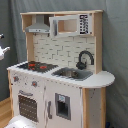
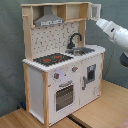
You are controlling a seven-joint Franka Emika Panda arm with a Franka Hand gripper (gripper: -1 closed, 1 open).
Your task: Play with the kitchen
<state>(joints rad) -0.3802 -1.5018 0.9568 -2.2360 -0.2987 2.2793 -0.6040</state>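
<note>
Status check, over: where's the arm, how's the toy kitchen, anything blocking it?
Arm raised beside the kitchen's upper shelf, gripper hidden. Oven door shut, stovetop bare. Nothing in the way.

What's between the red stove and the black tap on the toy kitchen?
Just bare white countertop separates the stovetop from the sink under the faucet; both exterior views show it.

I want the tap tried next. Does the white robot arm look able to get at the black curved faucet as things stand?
Probably yes. In the second exterior view the white robot arm hangs beside the kitchen's upper right, and the black curved faucet stands in the open above the sink, nothing between them.
</note>
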